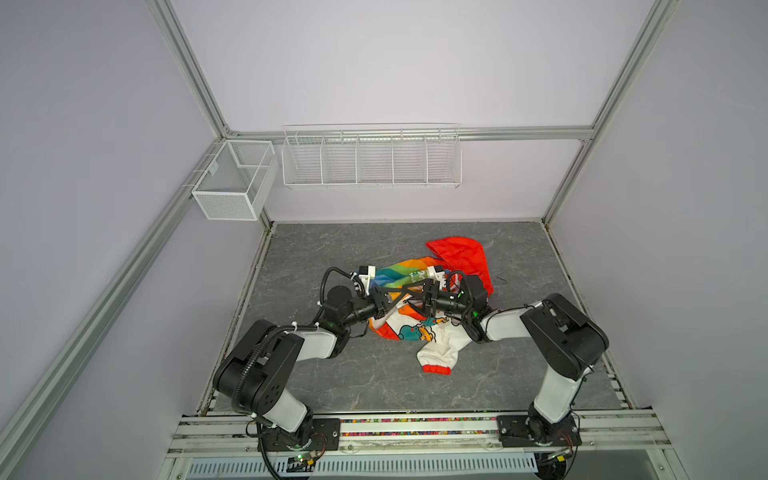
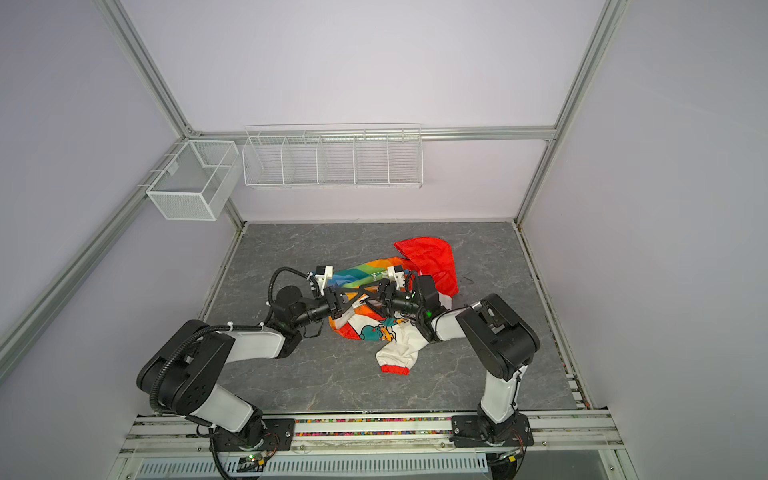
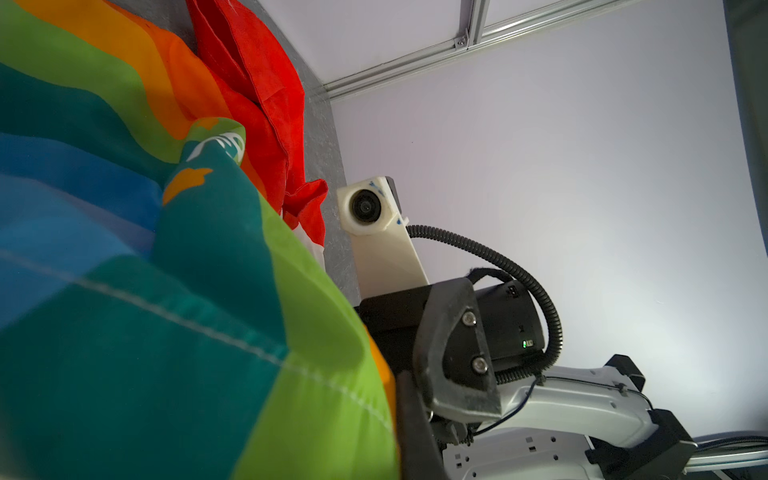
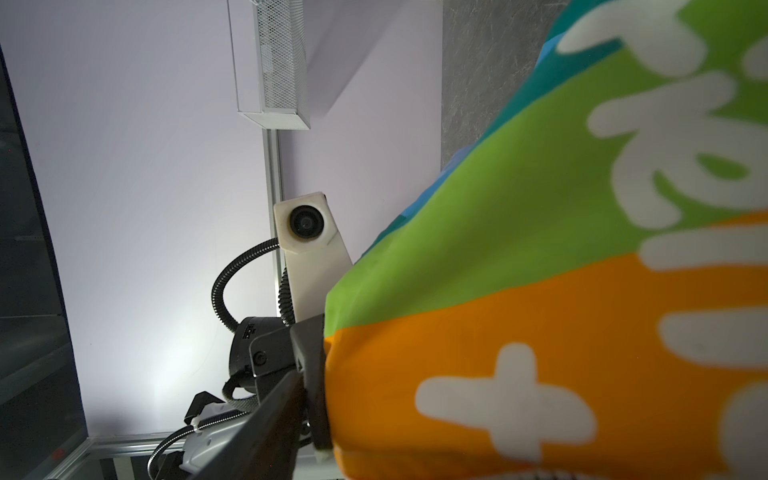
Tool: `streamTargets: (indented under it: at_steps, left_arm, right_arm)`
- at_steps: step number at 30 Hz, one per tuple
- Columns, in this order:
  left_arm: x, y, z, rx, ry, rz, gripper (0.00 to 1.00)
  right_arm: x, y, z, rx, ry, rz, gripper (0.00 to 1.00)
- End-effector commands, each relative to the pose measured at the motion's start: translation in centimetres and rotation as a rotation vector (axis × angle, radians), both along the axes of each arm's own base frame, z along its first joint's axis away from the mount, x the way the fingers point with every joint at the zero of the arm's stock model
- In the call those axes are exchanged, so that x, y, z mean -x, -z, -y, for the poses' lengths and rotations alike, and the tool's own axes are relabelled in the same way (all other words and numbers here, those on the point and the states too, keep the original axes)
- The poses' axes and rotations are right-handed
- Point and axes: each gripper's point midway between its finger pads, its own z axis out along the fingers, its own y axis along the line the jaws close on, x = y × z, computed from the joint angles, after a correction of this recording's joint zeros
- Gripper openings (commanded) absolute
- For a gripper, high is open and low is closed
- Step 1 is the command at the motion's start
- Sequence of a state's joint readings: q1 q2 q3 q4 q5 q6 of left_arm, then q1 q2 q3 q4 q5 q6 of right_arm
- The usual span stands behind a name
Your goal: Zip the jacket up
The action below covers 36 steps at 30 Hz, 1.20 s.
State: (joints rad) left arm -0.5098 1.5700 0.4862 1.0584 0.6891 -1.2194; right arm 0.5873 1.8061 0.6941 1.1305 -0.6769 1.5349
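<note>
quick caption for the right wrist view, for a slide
Rainbow-striped jacket with white lettering up close, left tool shut on its edge, mesh basket behind.

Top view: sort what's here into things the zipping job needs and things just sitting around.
For the job:
- jacket
- left claw, pinching its fabric
- right claw, close against it

Just sitting around:
- mesh basket
- wire rack
</note>
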Motion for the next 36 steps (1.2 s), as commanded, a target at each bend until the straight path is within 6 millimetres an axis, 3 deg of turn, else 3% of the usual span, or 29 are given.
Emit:
streamTargets:
  at_steps: [1, 13, 23, 36]
  left_arm:
    - [-0.4, -1.9, 0.4, 0.038, 0.009, 0.059, 0.00]
    - [-0.5, -1.7, 0.4, 0.031, 0.010, 0.056, 0.00]
    - [-0.5, -1.8, 0.4, 0.032, 0.010, 0.057, 0.00]
    - [-0.5, -1.7, 0.4, 0.030, 0.010, 0.054, 0.00]
  right_arm:
    - [0.9, -1.4, 0.2, -0.034, -0.006, -0.009, 0.65]
    - [1.2, -2.3, 0.7, -0.043, 0.005, 0.004, 0.63]
    - [1.3, -2.0, 1.4, -0.041, 0.018, -0.003, 0.53]
    - [1.6, -3.1, 1.6, -0.051, 0.016, 0.015, 0.43]
